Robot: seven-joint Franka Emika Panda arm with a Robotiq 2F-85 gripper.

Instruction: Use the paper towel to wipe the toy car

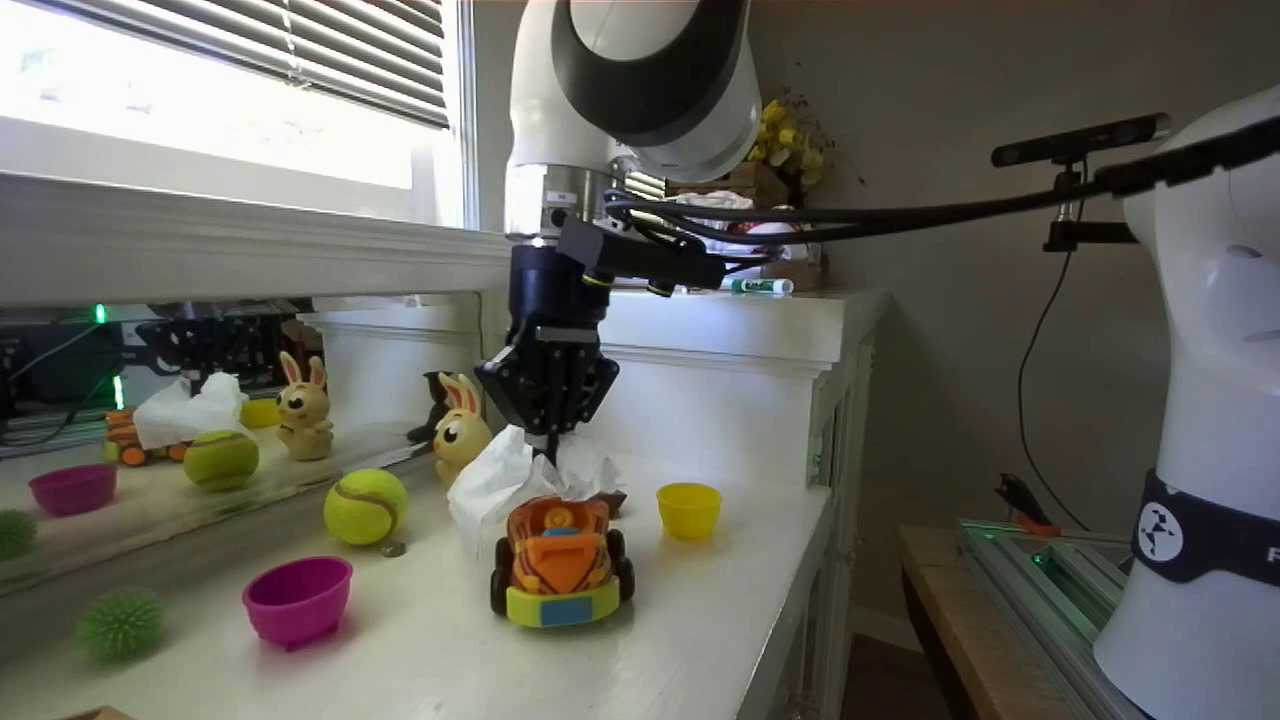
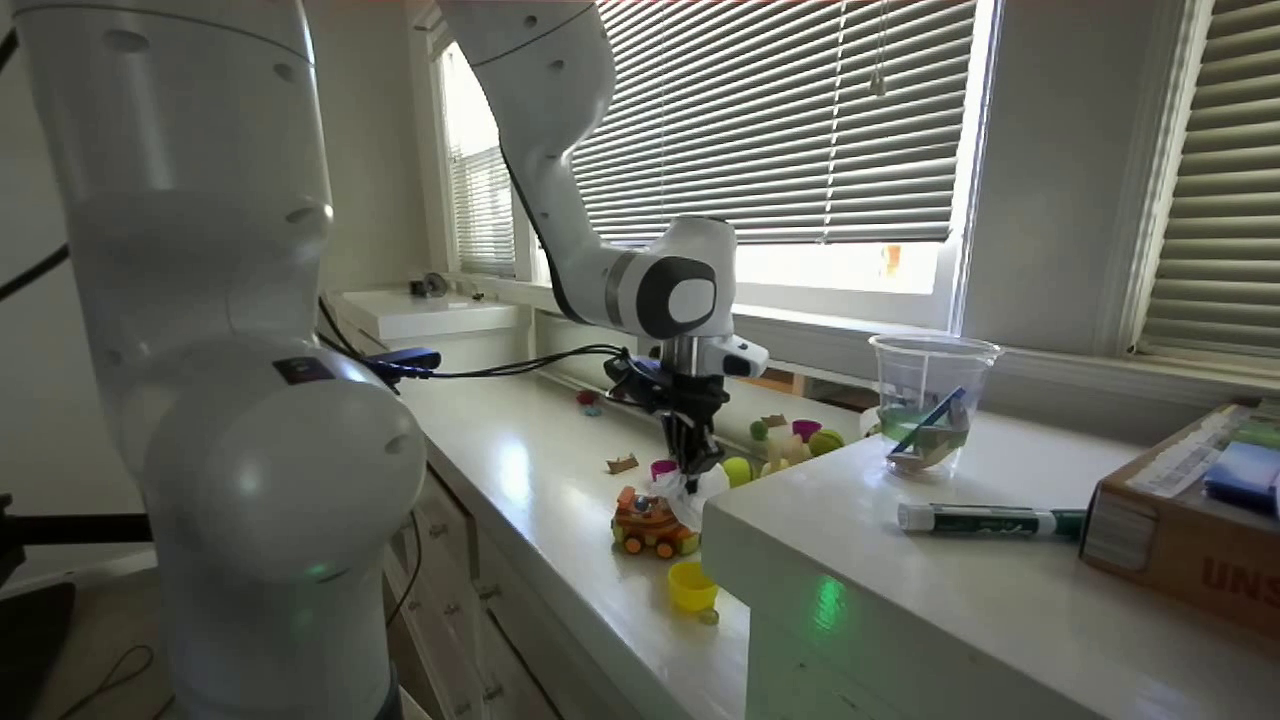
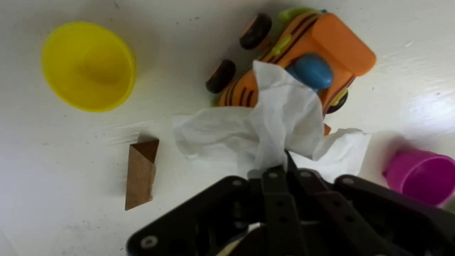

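crumpled paper towel [image 3: 273, 126]; upright car [image 1: 561, 566]

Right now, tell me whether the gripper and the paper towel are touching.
Touching: in the wrist view, the gripper pinches the paper towel, whose folds fan out from its grip.

Cardboard box [image 2: 1170, 555] reads "UNS", cut off | dark band [image 1: 1215, 535] around robot arm [image 1: 1200, 390] bears white logo [image 1: 1160, 531], then "F", cut off | marker [image 2: 990, 520] print is illegible
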